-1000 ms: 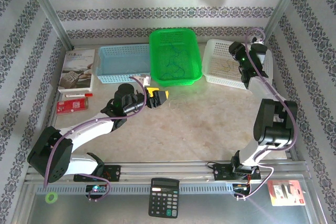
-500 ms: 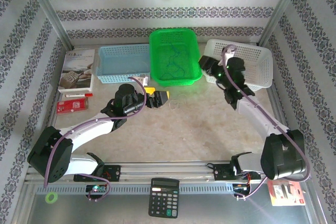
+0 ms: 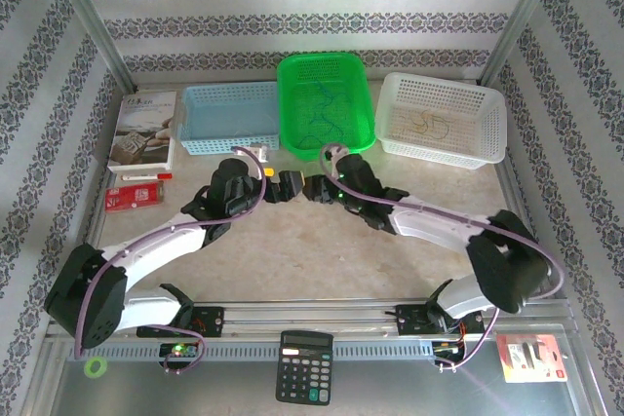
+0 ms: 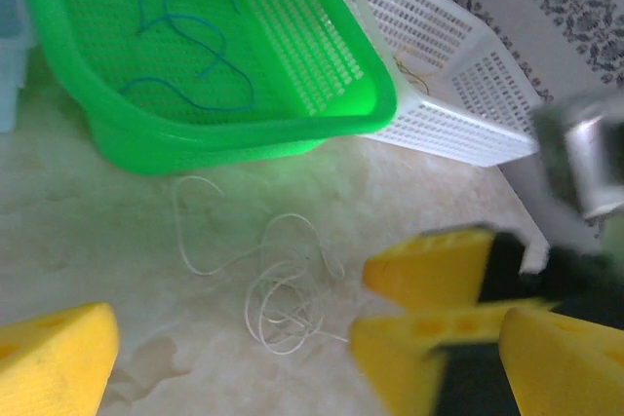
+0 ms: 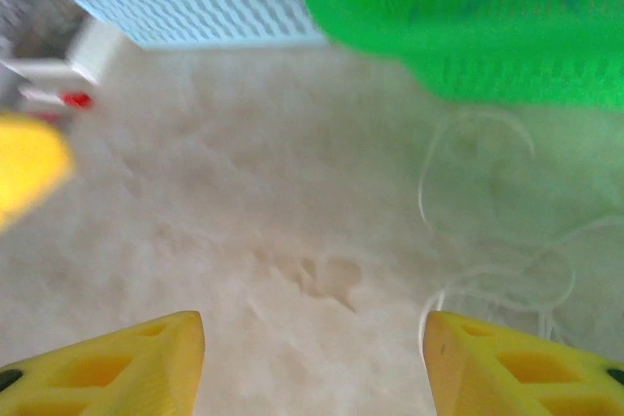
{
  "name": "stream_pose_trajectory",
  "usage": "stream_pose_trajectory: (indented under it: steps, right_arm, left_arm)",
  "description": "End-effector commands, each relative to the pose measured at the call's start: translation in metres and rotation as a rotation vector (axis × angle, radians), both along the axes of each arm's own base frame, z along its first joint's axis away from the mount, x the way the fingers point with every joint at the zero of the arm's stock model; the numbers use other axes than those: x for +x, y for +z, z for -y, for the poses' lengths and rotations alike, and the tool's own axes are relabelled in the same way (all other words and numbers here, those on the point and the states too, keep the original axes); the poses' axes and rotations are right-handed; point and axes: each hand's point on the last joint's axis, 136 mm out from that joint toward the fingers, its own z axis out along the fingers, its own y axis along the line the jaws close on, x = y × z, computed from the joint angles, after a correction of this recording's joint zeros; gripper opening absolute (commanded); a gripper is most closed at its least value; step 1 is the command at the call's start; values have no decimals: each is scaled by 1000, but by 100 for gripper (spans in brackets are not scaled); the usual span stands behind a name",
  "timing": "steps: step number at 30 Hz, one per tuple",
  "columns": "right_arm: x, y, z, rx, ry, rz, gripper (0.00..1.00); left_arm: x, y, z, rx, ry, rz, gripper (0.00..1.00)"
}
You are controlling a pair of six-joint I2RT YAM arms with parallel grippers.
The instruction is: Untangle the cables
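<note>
A pale white cable (image 4: 283,289) lies in a loose tangle on the table, just in front of the green basket (image 4: 244,143). A blue cable (image 4: 185,36) rests inside that basket, and a yellow-tan cable (image 3: 429,124) lies in the white basket (image 3: 444,148). My left gripper (image 4: 327,348) is open, well above the table, with the white tangle just ahead of its gap. My right gripper (image 5: 312,338) is open too, over bare table. The white cable (image 5: 497,275) runs beside its right finger (image 5: 507,362). The two grippers meet tip to tip, left gripper (image 3: 288,185) against right gripper (image 3: 314,190).
An empty pale blue basket (image 3: 229,138) stands left of the green one. A booklet (image 3: 144,129) and a red card (image 3: 136,198) lie at the far left. At the near rail are a calculator (image 3: 304,367), a red packet (image 3: 531,358) and a green ring (image 3: 95,367).
The right arm has swung from the white basket down to the table centre, ending opposite the left gripper. The left jaws have opened wide, and the left arm has barely moved.
</note>
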Motion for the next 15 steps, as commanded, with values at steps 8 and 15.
stream_pose_trajectory:
  steps: [8,15]
  right_arm:
    - [12,-42,0,-173,-46,-49,64]
    - [35,-64,12,-218,-154,-83,61]
  left_arm:
    - [2,3,-41,22,147,-22,100]
    - [1,3,-40,2,149,-35,100]
